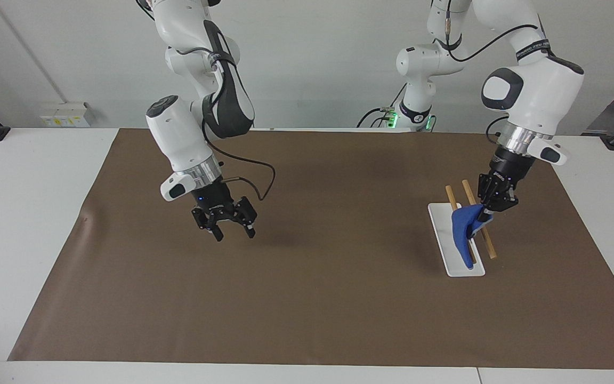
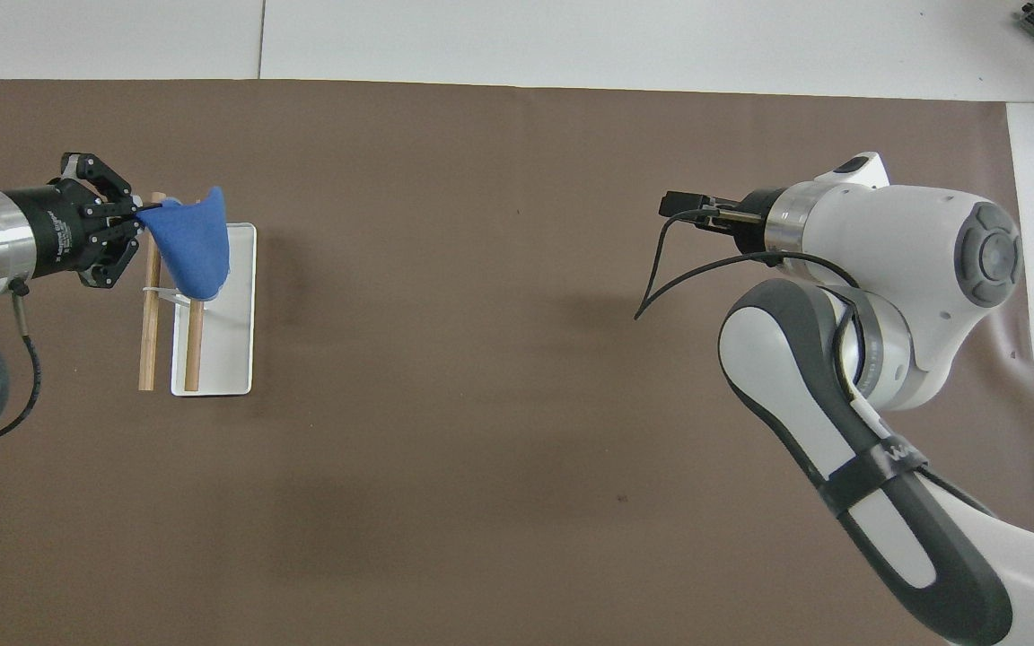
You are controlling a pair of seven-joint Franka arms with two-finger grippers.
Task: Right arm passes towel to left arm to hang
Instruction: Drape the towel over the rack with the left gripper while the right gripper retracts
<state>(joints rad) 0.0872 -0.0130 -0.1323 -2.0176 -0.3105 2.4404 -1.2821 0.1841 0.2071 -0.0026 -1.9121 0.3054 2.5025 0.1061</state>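
My left gripper (image 1: 485, 213) is shut on one corner of the bright blue towel (image 1: 464, 230) and holds it over the rack. The rack has a white base (image 1: 453, 266) and two wooden bars (image 1: 489, 246), and stands toward the left arm's end of the table. The towel hangs down across the bar closer to the table's middle; I cannot tell whether it rests on it. In the overhead view the left gripper (image 2: 135, 222) is over the outer bar (image 2: 149, 341) and the towel (image 2: 192, 249) covers part of the white base (image 2: 234, 350). My right gripper (image 1: 234, 233) is open and empty above the mat, toward its own end; it also shows in the overhead view (image 2: 671, 205).
A brown mat (image 1: 307, 309) covers most of the white table (image 1: 24, 224). A black cable (image 1: 256, 184) loops from the right wrist. The left arm's green-lit base (image 1: 419, 106) stands at the robots' edge of the table.
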